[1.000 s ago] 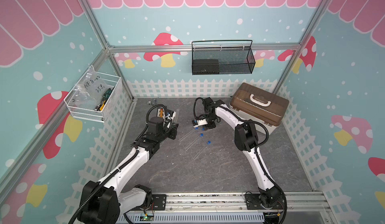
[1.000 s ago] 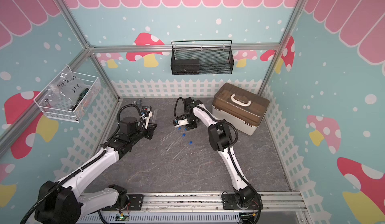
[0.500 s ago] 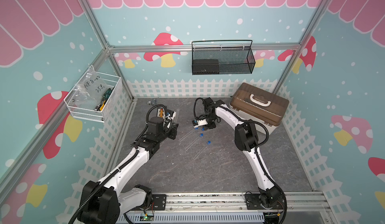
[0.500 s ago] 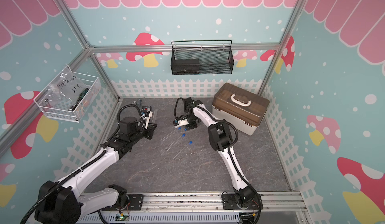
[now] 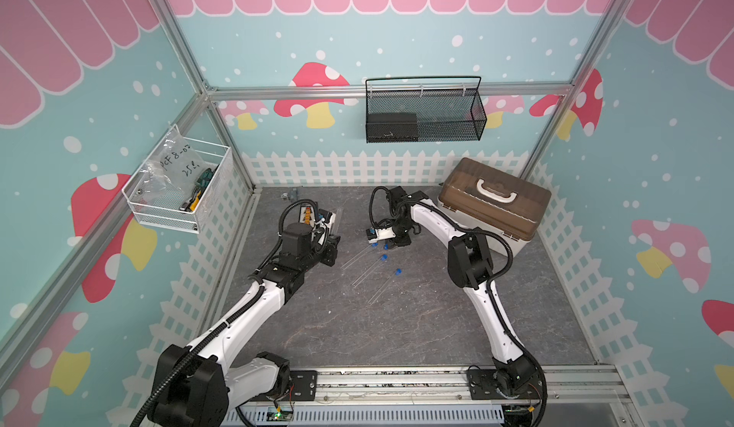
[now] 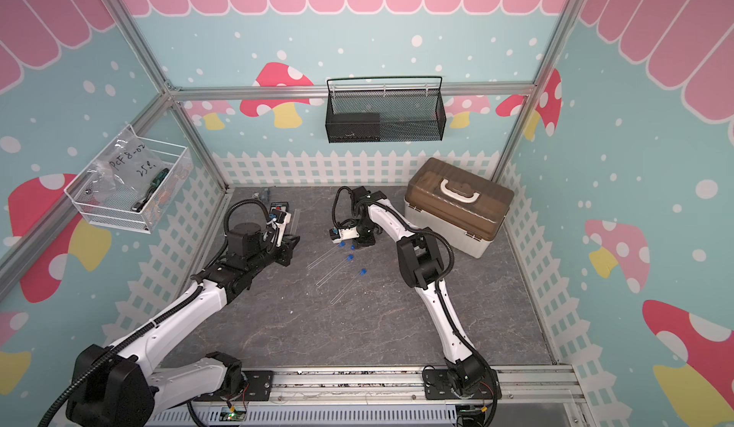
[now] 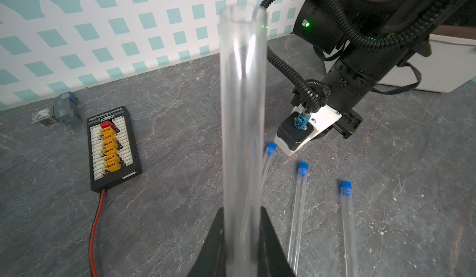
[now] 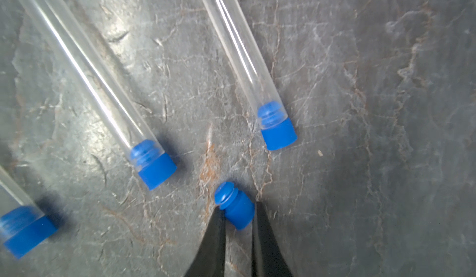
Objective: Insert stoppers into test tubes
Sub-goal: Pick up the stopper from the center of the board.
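**Right jaws pinch in on the last stopper**

Since a sec ago my arms barely shifted. Only my right gripper [image 8: 238, 208] narrowed, and its jaws now pinch the loose stopper [image 8: 235, 206] by its thick end, w/ the ribbed plug end free to go in first. It lies on the table [image 5: 397, 333], near three capped tubes [image 7: 297, 206] set aside, done. My left gripper [image 7: 242, 221] is clamped low on the open tube [image 7: 242, 108], mouth pointing away from the grip, so the R arm has room to plug it. Hard to see: the loose stopper is just a small blue spot by my R gripper's fingers in both top views. The held tube is prob. the faint streak there. Its base is cut off in the L wrist cam.
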Controlling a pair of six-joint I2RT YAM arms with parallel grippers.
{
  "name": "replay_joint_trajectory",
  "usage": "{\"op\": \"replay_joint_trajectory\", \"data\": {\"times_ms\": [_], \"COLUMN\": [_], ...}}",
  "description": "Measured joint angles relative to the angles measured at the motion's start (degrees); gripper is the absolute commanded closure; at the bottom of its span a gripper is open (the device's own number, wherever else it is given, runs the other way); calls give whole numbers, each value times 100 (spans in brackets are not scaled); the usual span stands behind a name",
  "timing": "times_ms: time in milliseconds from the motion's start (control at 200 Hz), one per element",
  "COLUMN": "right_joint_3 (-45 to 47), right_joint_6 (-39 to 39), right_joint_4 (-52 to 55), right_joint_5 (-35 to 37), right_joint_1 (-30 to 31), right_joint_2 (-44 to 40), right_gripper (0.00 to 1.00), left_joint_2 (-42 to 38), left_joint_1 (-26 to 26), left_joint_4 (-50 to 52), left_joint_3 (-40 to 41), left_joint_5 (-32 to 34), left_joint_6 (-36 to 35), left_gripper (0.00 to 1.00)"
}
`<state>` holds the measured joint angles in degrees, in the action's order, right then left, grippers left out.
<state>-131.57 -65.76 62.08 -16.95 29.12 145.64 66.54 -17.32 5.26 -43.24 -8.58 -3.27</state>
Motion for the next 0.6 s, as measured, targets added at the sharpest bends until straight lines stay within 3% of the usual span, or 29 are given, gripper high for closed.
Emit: {"op": "replay_joint_trajectory", "data": {"times_ms": [360,600], "right_joint_3": [258,957], "right_joint_6": [247,474], "right_joint_4": [-2,-177], "right_joint_5": [-96,-190], "right_joint_1": [-74,-236], "right_joint_2": [-146,-686], "right_gripper": [86,86], "left_joint_2": [0,0], "left_joint_1": [0,0], "left_joint_4": [2,2], "left_joint_3": [11,13], "left_joint_5": [0,0], "left_joint_6": [-20,-20], "left_gripper": [100,100]}}
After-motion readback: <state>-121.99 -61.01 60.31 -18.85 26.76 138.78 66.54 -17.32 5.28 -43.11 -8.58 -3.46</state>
